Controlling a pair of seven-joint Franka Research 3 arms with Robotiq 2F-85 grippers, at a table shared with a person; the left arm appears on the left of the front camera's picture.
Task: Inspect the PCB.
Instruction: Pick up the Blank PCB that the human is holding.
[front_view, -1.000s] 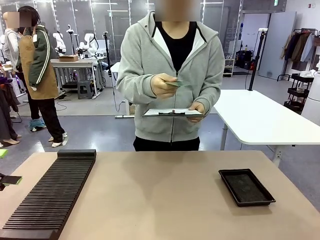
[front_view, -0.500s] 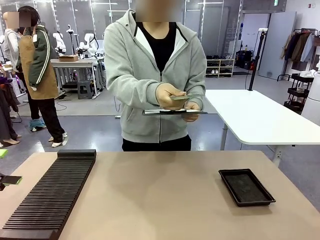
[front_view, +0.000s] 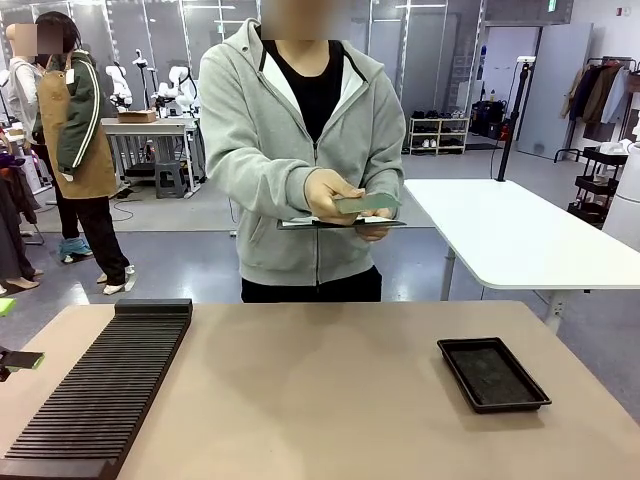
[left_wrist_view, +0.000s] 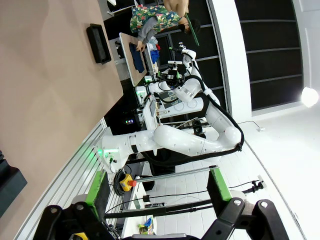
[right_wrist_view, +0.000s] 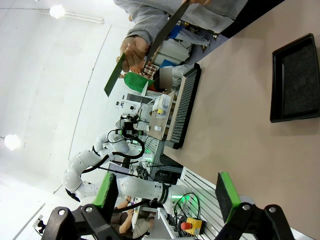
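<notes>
1. The PCB (front_view: 367, 203) isn't sitting anywhere on the bench (front_view: 320, 400); the person on the far side is holding it up in one hand (front_view: 328, 192), pinching it at one short end; it's hovering just above a clipboard (front_view: 335, 223) that the other hand (front_view: 373, 233) is propping from underneath; it's lying roughly flat, with a pale green face tipping a bit toward the front camera.
2. Both arms are hanging back; the left gripper (left_wrist_view: 157, 192) is showing its green pads spread wide with nothing between them; the right gripper (right_wrist_view: 166, 195) is doing the same, fingers apart and empty.
3. Handling-wise, I'm guessing it's light, thin and stiff; in the right wrist view it's showing edge-on as a bare sliver; so not much to bite on, and probably slick under the pads; I'd be going for the free short end sticking out past the person's fingers, clamping across the edge margin rather than squeezing the middle of the face, since boards like this tend to be fragile there.
4. Writing: I'm not making out anything readable; the board's surface is just looking finely patterned, and the sheet on the clipboard is coming through too small; the black slotted rack (front_view: 105, 385) and the black tray (front_view: 470, 341) aren't showing any labels either.
</notes>
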